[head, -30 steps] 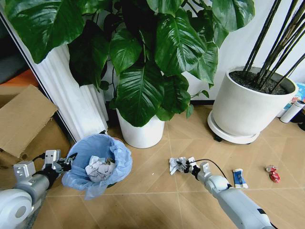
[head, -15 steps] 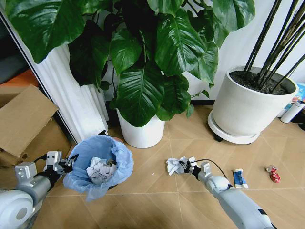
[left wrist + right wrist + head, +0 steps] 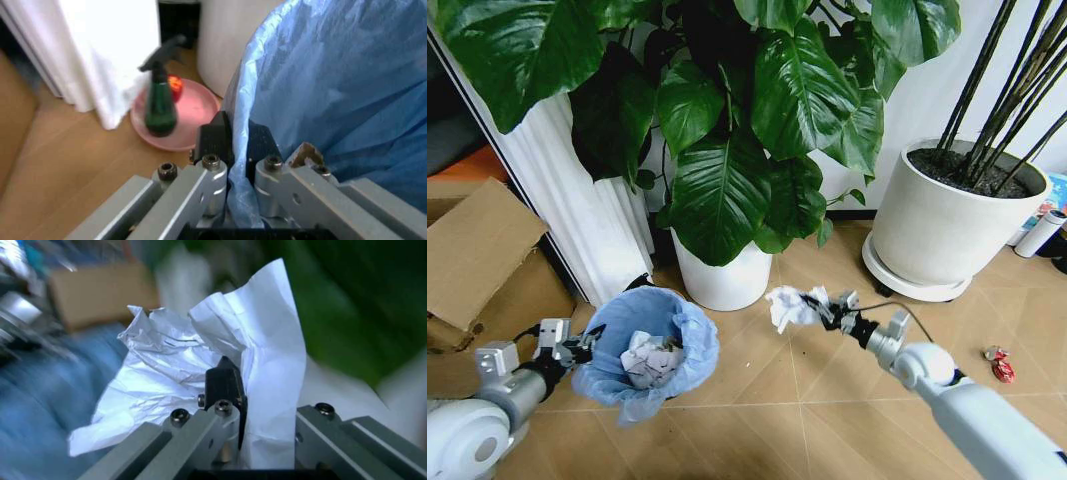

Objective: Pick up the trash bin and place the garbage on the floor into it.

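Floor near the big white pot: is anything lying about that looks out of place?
Yes. A red crumpled wrapper lies loose on the floor beside the large white plant pot, litter not yet in the trash bin.

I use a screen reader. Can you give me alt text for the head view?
The right gripper holds a crumpled white paper wad above the floor, beside the trash bin, whose blue bag the left gripper grips.

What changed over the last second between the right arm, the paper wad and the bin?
The right gripper, shut on the crumpled paper wad, lifted it off the floor and carried it toward the trash bin. The left gripper stayed clamped on the bin's rim, shifting it slightly. The red wrapper stayed put.
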